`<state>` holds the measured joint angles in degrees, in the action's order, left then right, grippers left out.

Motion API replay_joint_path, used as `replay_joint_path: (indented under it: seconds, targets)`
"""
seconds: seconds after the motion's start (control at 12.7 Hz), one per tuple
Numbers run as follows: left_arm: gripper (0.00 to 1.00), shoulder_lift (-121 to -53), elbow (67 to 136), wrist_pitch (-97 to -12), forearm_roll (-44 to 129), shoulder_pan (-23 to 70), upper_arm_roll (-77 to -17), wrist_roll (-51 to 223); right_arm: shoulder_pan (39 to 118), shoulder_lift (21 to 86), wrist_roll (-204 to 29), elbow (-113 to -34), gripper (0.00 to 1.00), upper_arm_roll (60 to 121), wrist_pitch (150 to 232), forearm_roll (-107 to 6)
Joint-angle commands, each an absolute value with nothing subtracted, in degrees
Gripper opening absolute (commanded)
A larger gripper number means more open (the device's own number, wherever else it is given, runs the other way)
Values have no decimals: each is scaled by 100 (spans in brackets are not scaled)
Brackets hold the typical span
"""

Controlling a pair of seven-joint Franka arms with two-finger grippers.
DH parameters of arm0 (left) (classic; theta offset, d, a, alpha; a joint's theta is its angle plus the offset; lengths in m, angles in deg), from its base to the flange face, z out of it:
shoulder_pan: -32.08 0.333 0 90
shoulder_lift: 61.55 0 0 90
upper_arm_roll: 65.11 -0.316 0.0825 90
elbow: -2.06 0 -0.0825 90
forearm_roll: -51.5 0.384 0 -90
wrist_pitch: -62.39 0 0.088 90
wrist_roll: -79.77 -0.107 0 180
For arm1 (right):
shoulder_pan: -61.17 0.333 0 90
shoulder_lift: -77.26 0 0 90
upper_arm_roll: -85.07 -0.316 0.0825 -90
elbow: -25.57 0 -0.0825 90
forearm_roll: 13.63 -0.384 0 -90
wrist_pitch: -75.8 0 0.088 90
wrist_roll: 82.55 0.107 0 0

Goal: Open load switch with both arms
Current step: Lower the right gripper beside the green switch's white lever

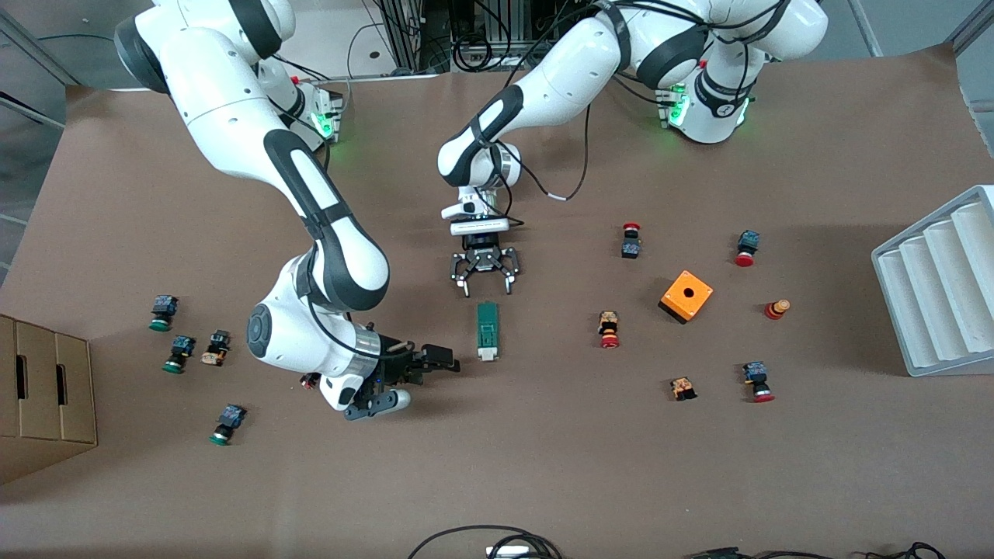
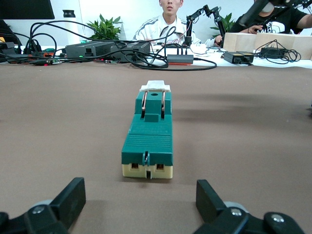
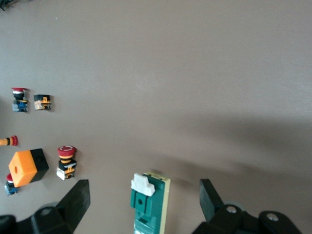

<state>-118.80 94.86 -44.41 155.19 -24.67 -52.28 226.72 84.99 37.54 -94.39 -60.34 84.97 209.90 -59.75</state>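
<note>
The load switch [image 1: 487, 330] lies flat mid-table, a narrow dark-green block on a cream base, with its white tab at the end nearer to the front camera. My left gripper [image 1: 486, 283] hangs open just off the switch's other end, and nothing is between its fingers. In the left wrist view the load switch [image 2: 147, 141] lies ahead of the left gripper [image 2: 139, 190], cream end first. My right gripper [image 1: 423, 380] is held well above the table beside the tab end, toward the right arm's end, also open. The right wrist view shows the load switch [image 3: 146, 204] between the spread fingers of the right gripper [image 3: 144, 184], untouched.
An orange box [image 1: 686, 296] and several red-capped push buttons [image 1: 609, 329] lie toward the left arm's end, near a grey ribbed tray [image 1: 940, 279]. Several green-capped buttons [image 1: 163, 312] and a cardboard box [image 1: 46, 396] are at the right arm's end.
</note>
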Motion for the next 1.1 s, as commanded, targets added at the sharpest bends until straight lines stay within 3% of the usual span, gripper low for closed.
replay_joint_path:
  seconds: [0.0,1.03]
  targets:
    - [100,-12123,9373,-4510,15617,-2409,-5263,22831,8648,3420,-9573,-5696,100,8507,21194,-6276]
    - [100,-12140,9382,-4501,15617,-2426,-5263,22857,8886,3059,-10072,-5652,100,8507,21326,-6338]
